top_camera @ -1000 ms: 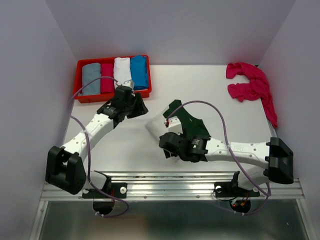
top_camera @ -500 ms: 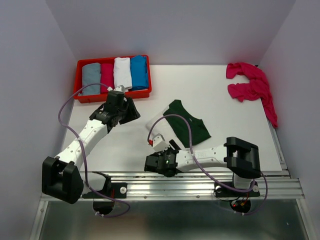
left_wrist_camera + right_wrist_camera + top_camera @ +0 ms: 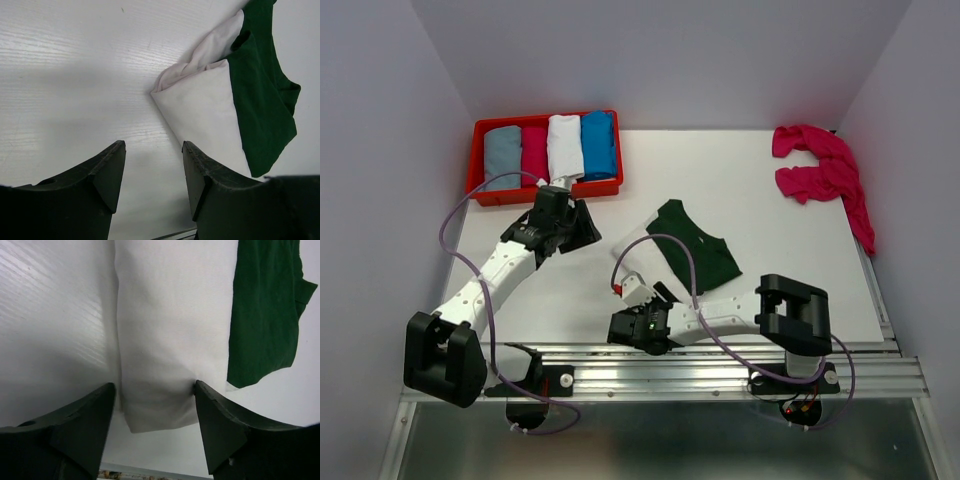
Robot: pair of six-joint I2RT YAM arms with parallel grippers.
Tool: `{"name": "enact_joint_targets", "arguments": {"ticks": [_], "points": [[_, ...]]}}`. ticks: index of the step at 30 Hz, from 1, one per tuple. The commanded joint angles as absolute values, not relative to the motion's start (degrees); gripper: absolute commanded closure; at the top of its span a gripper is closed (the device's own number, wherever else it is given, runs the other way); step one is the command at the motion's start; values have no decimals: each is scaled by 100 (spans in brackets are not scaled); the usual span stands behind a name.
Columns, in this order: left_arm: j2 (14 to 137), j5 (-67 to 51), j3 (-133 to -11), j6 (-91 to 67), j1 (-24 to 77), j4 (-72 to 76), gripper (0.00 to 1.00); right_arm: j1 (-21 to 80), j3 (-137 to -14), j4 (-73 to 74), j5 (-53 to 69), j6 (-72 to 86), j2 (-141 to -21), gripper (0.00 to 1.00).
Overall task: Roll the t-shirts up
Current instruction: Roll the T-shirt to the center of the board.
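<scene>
Four rolled tees (image 3: pixel 565 143) sit abreast in the red tray (image 3: pixel 547 116).

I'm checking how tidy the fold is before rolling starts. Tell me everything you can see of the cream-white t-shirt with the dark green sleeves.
The cream-white and dark green t-shirt is soft cloth, folded into a compact flat shape on the white table, near its middle. One side shows cream-white and the other dark green, with wrinkles bunched at one cream corner. Its near cream edge lies between the open fingers of the right gripper, not clamped. No chest print shows.
</scene>
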State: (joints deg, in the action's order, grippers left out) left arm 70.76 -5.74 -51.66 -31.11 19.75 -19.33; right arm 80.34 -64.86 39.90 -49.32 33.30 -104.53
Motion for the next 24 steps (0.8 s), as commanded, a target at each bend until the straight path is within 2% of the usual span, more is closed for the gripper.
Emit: {"name": "enact_joint_targets", "arguments": {"ticks": [1,5,8,9,13,17,24], "points": [[7040,-703,-5028,-3129,1934,-1749,40,8060,-6319,3577,-5168,3252,-10809,30],[7022,-773,-4896,-3155,1934,-1705,40,8060,-6240,3472,-5273,3375,-11056,39],[7031,-870,-4799,-3181,1934,-1644,40,8060,-6240,3445,-5361,3445,-11057,59],[7031,-922,-4764,-3190,1925,-1617,40,8060,-6214,3428,-5379,3445,-11022,69],[7005,-1081,-4527,-3252,1942,-1460,38,8007,-6153,3253,-5335,3375,-10732,88],[6961,-984,-4308,-3445,2047,-1354,31,7884,-5899,2894,-5028,3270,-10293,96],[7057,-1520,-3762,-3840,2408,-485,21,7611,-5230,1969,-3931,2936,-9282,99]]}}
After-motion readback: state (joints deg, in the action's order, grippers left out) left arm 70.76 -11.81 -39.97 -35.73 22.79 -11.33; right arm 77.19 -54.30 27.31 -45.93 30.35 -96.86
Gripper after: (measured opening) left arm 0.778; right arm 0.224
